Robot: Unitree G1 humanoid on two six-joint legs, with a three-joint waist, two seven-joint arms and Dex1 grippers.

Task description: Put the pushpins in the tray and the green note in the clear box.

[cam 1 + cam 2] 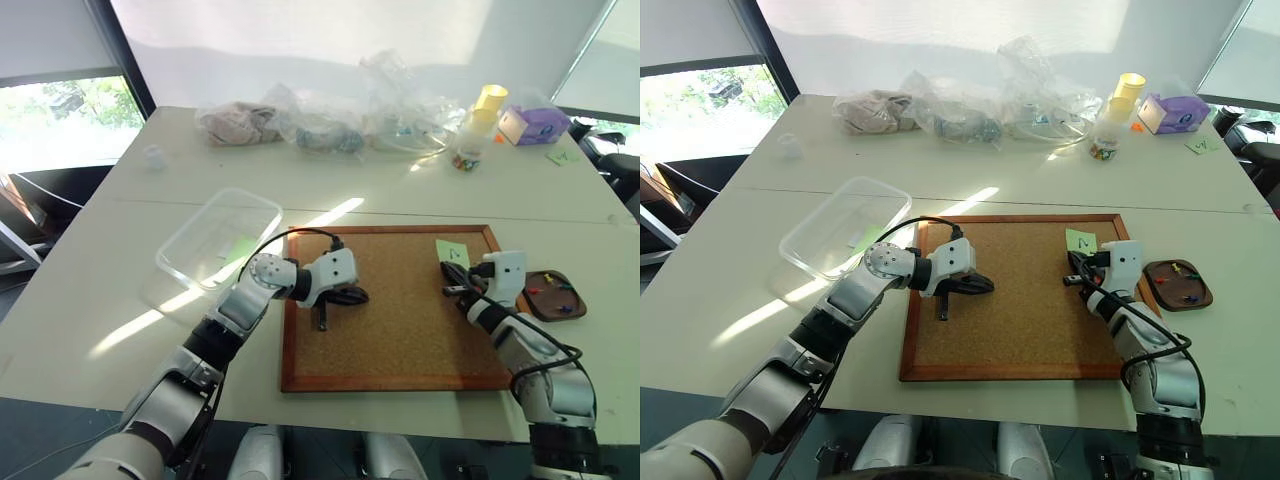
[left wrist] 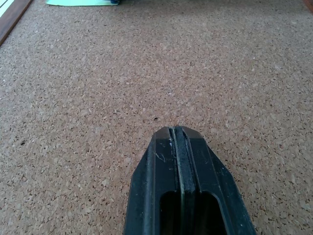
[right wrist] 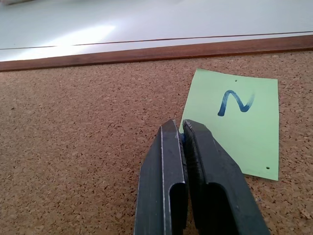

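Observation:
The green note, marked with a blue scrawl, lies flat on the cork board near its far right corner. My right gripper is shut at the note's near corner, with a small blue speck pinched between its tips, apparently a pushpin. Other pushpins lie as coloured specks in the dark oval tray, just right of the board. The clear box stands off the board's left edge. My left gripper is shut and empty, low over bare cork at the board's left-middle.
A plain pale-green paper shows in the clear box. Crumpled clear bags, a yellow-capped bottle and a purple box line the table's far side. Another green slip lies far right.

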